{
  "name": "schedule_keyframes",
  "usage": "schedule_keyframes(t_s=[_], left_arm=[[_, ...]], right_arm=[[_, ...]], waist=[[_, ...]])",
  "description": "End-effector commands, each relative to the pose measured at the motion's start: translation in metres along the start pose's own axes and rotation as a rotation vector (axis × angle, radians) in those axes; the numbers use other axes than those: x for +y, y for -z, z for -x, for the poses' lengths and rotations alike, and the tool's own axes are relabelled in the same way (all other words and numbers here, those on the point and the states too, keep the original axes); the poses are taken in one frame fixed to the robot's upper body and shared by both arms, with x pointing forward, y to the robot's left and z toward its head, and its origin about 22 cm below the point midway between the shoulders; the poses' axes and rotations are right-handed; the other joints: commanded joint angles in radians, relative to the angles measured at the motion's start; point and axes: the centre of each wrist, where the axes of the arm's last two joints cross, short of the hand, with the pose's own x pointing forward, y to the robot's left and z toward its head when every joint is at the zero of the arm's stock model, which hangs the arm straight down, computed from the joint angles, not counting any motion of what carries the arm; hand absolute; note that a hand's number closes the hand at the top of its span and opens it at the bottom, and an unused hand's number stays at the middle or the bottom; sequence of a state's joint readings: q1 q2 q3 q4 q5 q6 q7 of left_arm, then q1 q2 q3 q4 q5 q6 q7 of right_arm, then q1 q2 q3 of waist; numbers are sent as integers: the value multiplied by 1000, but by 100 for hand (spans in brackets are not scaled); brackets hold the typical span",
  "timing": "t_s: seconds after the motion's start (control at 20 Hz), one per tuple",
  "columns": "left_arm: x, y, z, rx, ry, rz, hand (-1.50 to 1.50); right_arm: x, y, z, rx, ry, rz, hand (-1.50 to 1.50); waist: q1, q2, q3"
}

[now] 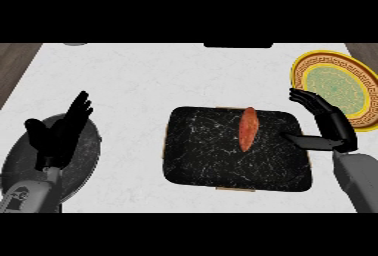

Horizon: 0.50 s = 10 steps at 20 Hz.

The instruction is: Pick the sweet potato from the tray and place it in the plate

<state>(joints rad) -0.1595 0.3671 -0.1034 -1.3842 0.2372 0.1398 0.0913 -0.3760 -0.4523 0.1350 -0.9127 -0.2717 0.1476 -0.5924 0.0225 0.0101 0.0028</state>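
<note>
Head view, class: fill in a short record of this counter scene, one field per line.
sweet potato: lies on the tray, upper middle, untouched
tray: dark, marbled, at the counter's centre
plate: yellow rim, green centre, far right, nothing on it
right hand: open, between tray and plate
left hand: open, resting over a grey round dish at left
task step: pick not yet begun

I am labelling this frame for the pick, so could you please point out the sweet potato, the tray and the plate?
sweet potato (249,128): head view, middle of its orange body.
tray (199,155): head view, bare black marbled surface left of centre.
plate (336,86): head view, green centre inside the yellow rim.
</note>
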Motion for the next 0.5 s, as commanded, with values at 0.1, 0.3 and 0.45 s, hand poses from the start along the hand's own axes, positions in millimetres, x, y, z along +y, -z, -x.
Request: schedule_keyframes(t_s=[0.1, 0.3, 0.45], left_arm=[[4, 6, 1, 18, 24, -10, 0], [-2, 11, -5, 6, 34, -8, 0], [10, -3, -5, 20, 39, -13, 0]], right_arm=[[-17, 4, 13, -2, -164, -167, -150], [-18, 16, 8, 44, -254, -246, -150], [-7, 30, 3, 52, -272, -240, -150]], waist=[[-4, -4, -2], [-13, -7, -2], [-13, -10, -2]])
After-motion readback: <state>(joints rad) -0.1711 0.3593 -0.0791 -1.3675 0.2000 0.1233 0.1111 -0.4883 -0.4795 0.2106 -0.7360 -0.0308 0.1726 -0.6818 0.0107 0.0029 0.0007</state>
